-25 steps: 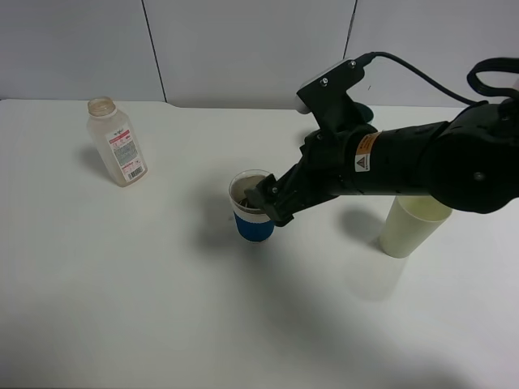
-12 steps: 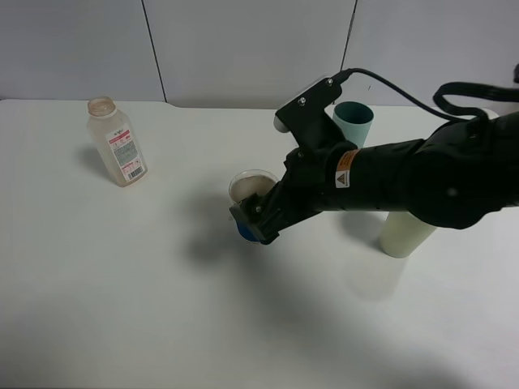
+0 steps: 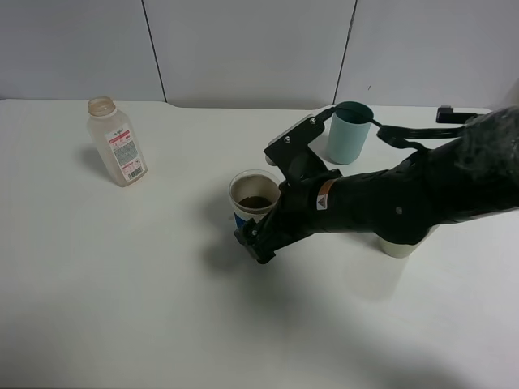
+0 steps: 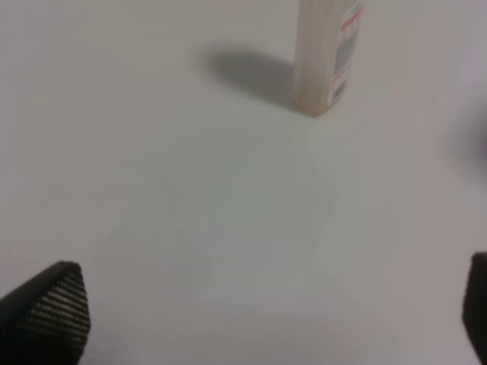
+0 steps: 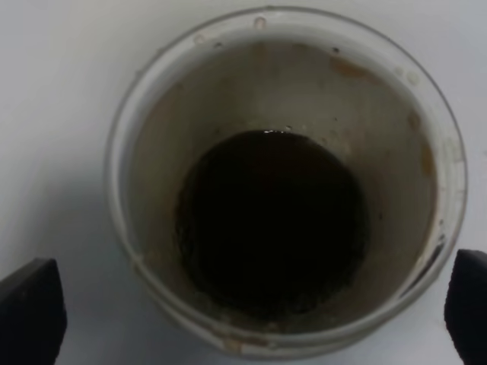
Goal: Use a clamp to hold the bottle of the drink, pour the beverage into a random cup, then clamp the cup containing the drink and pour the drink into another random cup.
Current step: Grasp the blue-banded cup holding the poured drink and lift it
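Right wrist view: paper cup point(image 5: 228, 84) holding the dark drink stands upright, long axis vertical, centred between the tips of the right end effector point(image 5: 247, 315). Jaws are wide open, one on each side, gripping nothing; can't tell if either tip touches the wall. The right arm is clearly the nearer one. The left end effector point(image 4: 262, 312) is also open, over bare bench point(image 3: 122, 308), with the bottle point(image 4: 327, 53) ahead of it and well apart from the cup. From the high camera, the cup's lower wall is hidden by the end effector, the cream cup point(image 3: 399, 245) is mostly covered by the arm, and the teal cup point(image 3: 350, 134) shows behind it.
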Available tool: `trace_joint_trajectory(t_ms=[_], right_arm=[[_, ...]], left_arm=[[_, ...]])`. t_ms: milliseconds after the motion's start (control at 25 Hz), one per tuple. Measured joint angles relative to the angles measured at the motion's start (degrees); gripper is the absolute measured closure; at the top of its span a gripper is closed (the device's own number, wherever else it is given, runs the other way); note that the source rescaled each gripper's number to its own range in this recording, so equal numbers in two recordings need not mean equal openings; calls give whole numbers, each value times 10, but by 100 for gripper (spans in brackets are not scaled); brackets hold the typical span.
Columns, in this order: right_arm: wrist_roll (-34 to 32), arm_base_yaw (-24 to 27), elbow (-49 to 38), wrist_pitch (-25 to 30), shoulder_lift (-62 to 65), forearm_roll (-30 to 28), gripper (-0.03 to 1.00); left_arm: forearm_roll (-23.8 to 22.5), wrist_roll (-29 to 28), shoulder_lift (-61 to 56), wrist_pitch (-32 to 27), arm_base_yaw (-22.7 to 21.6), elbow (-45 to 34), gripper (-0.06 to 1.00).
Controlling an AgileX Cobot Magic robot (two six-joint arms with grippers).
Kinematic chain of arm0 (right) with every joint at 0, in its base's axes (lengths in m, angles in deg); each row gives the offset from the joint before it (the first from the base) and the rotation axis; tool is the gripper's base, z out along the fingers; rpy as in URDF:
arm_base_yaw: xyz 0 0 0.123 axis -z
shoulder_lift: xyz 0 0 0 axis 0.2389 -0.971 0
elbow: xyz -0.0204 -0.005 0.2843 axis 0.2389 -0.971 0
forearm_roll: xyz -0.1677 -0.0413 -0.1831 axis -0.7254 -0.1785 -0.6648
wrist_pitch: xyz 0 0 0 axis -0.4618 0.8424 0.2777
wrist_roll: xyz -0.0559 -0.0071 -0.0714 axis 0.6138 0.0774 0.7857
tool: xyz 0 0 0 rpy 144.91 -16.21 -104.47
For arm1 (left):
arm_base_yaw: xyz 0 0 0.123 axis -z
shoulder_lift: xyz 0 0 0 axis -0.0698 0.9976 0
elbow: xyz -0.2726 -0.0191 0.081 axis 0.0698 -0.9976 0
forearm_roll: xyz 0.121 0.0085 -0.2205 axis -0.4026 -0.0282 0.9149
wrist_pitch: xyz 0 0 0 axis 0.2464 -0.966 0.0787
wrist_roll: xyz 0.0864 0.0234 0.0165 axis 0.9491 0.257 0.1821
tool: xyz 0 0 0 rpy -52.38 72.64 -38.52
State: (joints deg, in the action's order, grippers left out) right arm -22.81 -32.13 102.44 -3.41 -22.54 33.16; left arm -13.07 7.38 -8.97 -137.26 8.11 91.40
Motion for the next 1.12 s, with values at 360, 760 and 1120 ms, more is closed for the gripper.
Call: trace_joint_trajectory(t_ms=[360,760,1120], right_arm=[[0,0,1,-103,-73,3,-3],[-8,0,1,-189,-122,-15,-3],[-33,0,1,-273,-159,-56,-3]], left_arm=[[0,0,0,0,0,0,-6],[0,0,0,0,0,0,-6],[0,0,0,0,0,0,-6]])
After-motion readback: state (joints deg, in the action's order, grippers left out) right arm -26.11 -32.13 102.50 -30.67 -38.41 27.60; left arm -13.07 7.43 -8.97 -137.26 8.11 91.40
